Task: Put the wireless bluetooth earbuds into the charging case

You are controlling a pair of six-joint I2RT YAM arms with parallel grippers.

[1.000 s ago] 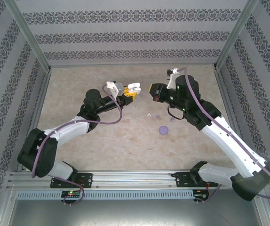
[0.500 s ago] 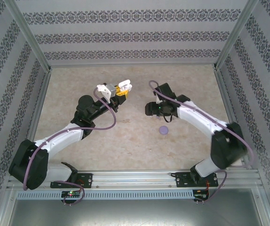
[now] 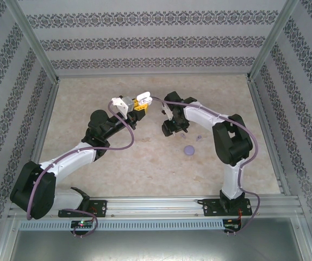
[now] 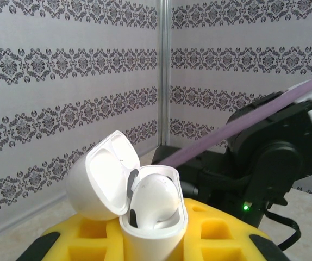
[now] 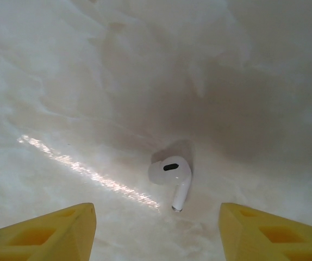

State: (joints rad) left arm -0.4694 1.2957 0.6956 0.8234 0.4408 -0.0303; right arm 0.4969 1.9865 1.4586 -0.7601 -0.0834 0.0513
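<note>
The left gripper point(image 3: 143, 100) is clamped on an open white charging case point(image 4: 155, 231). Its yellow fingers point(image 4: 224, 239) press the case body from both sides at the bottom centre of the left wrist view. The case stands upright with its lid point(image 4: 99, 182) flipped back to the left, and a seated earbud point(image 4: 156, 197) shows its rounded head inside the case mouth. Behind it, on the right of that frame, is the dark body of the right arm point(image 4: 270, 157), and patterned walls point(image 4: 63, 81) fill the background. The right gripper point(image 5: 156, 234) has its jaws wide apart with nothing between them, the yellow fingertips point(image 5: 52, 231) sitting in the lower corners of the right wrist view. Just beyond them, near the frame's centre, a white earbud point(image 5: 172, 174) lies on the pale marbled table point(image 5: 91, 81), touching neither fingertip, its stem pointing toward the bottom edge. From above, the right gripper point(image 3: 172, 128) hangs over the table just right of and below the left one. A round pale purple case point(image 3: 189, 149) lies on the table to its lower right.
</note>
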